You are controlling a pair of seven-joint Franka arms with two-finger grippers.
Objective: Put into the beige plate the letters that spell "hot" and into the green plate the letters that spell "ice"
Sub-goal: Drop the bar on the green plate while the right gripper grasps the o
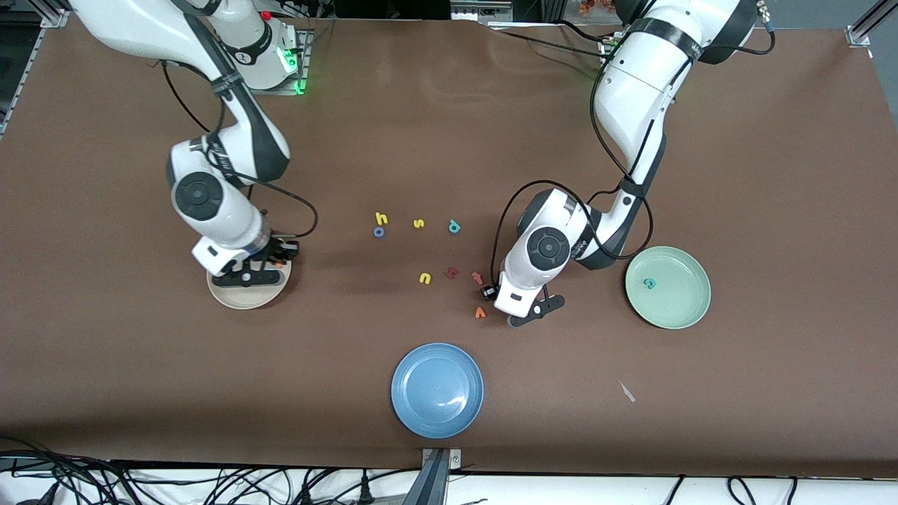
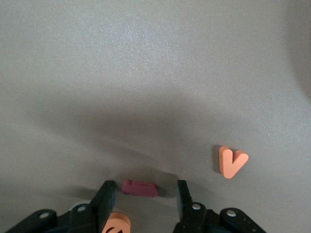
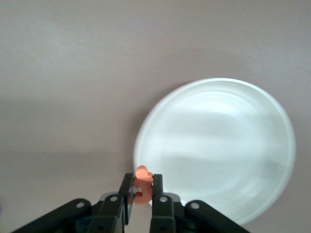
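Observation:
My right gripper is shut on the orange hooked "t" and hangs over the rim of the beige plate. My left gripper is low over the table and open. Its fingers stand either side of the dark red bar "i" without touching it. The orange "e" lies partly hidden by one finger. The teal "c" lies in the green plate. The yellow "h" and blue "o" lie together mid-table.
Loose on the table are a yellow "s", teal "p", yellow "u", a chunky dark red letter, a reddish "t" and an orange "v". A blue plate sits nearest the camera.

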